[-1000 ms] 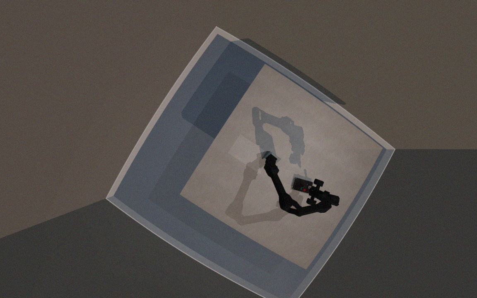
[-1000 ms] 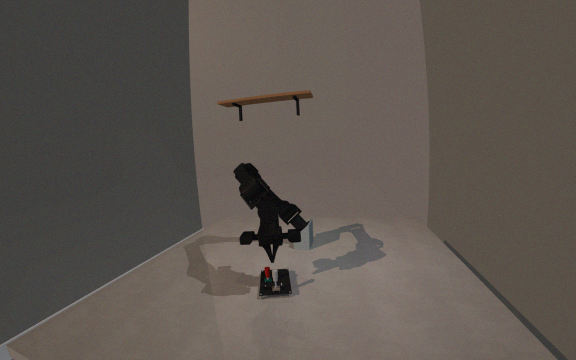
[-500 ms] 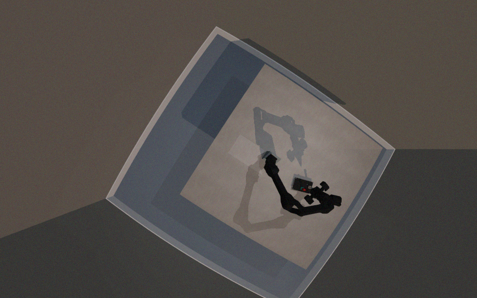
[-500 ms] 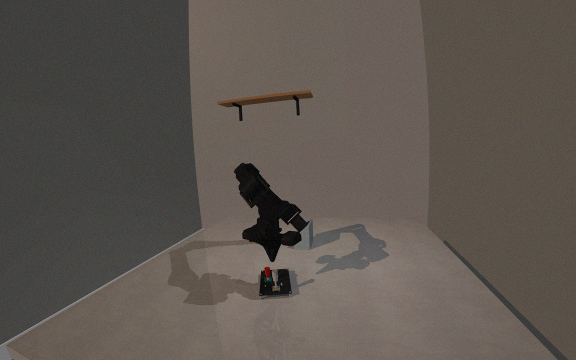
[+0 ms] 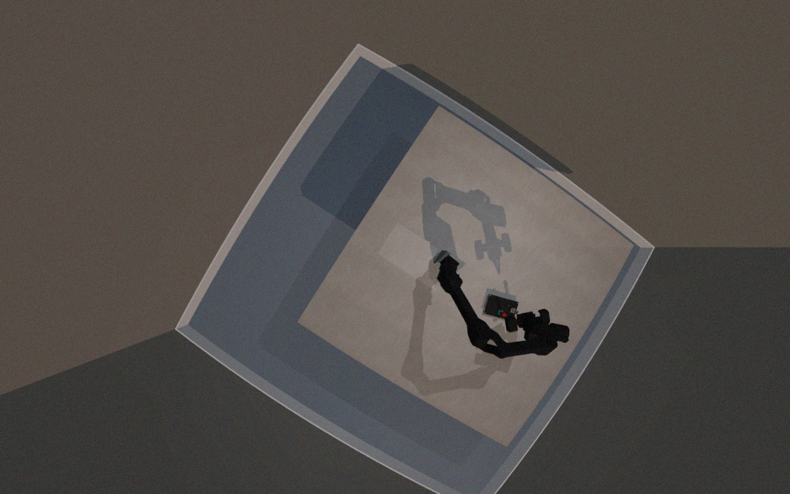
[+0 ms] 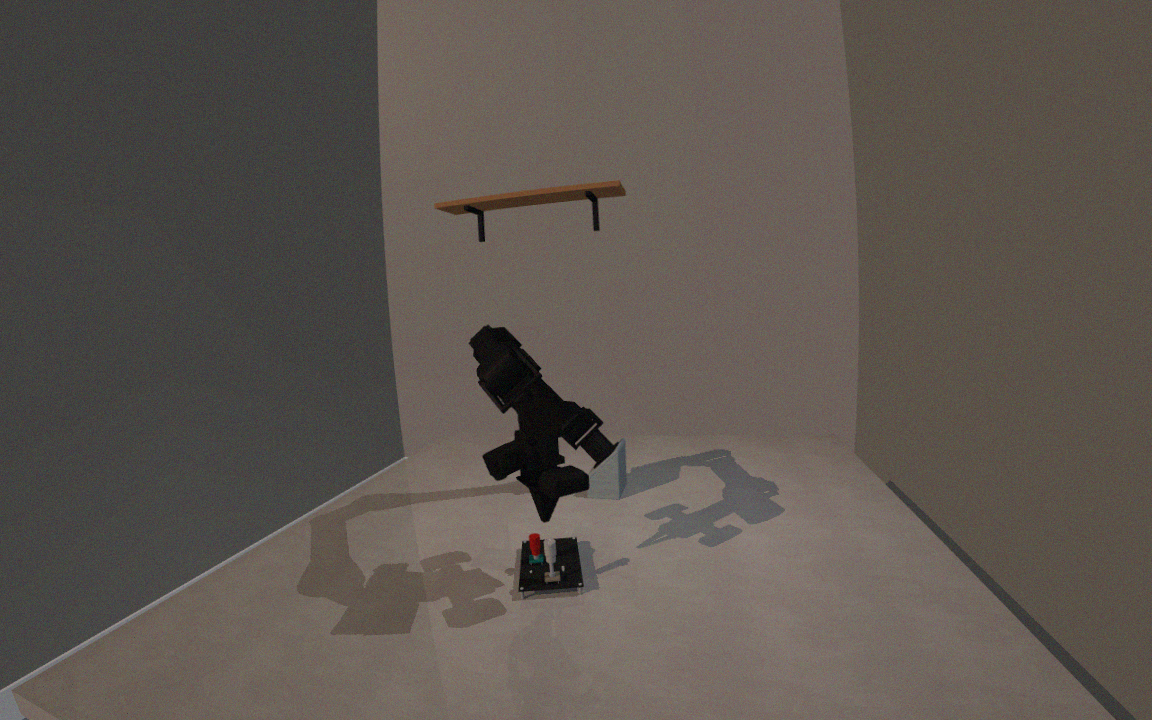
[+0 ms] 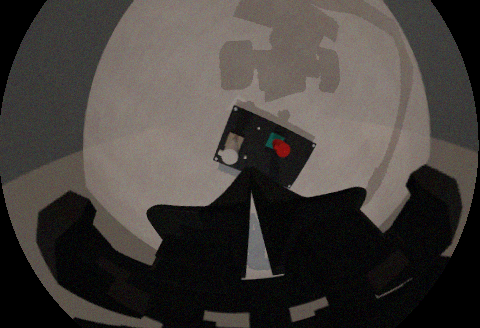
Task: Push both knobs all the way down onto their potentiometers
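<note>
The black circuit board [image 5: 492, 304] [image 6: 569, 557] [image 7: 260, 150] stands on short legs. A red knob [image 5: 504, 314] [image 6: 534, 542] [image 7: 282, 149] stands above the teal potentiometer [image 6: 535, 559] [image 7: 273, 140]; I cannot tell whether they touch. A white knob [image 6: 550, 548] [image 7: 229, 156] stands high above the beige potentiometer [image 6: 552, 577] [image 7: 234, 141], with pale shaft showing between them. My gripper [image 6: 545, 518] [image 7: 249, 171] is shut and empty, its tips pointing down. It hangs above the board, clear of both knobs. In the wrist view the tips overlap the board's near edge, between the knobs.
The pale wedge-shaped arm base [image 6: 609, 479] stands behind the board in the exterior view. A wooden shelf [image 6: 531, 196] is on the back wall, high above the table [image 5: 373, 294] [image 6: 723, 617]. Shadows of the arm fall on both sides of the board.
</note>
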You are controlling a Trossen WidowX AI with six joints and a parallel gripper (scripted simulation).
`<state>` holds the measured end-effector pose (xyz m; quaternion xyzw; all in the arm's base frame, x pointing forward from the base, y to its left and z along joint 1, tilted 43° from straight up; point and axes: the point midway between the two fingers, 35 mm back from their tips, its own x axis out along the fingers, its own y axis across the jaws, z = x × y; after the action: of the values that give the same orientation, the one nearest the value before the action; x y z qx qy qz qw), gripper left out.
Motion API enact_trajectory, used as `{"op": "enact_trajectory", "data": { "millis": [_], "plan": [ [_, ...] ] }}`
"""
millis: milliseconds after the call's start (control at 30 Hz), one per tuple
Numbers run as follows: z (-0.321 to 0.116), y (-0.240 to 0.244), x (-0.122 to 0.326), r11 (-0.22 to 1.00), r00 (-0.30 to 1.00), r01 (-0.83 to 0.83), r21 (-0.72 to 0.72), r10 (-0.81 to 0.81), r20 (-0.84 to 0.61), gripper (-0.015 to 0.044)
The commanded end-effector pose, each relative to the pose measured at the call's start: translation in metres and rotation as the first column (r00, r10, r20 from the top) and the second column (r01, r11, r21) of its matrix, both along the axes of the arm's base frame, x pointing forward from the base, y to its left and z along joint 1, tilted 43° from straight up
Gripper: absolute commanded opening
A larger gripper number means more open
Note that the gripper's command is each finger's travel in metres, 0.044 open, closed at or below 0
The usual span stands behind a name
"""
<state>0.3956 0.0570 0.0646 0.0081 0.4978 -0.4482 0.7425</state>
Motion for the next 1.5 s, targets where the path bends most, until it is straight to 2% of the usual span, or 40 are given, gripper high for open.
{"op": "enact_trajectory", "data": {
  "millis": [0,300,600,1033,1467],
  "plan": [
    [0.0,0.003,0.003,0.995,0.992,0.097,0.019,-0.098,0.078,0.0],
    [0.002,0.007,0.006,0.944,0.907,0.318,0.086,-0.329,0.263,0.0],
    [0.003,0.011,0.009,0.843,0.735,0.503,0.191,-0.533,0.419,0.0],
    [0.006,0.017,0.013,0.63,0.37,0.673,0.387,-0.74,0.562,0.0],
    [0.008,0.023,0.017,0.394,-0.045,0.702,0.594,-0.807,0.589,0.0]
  ]
}}
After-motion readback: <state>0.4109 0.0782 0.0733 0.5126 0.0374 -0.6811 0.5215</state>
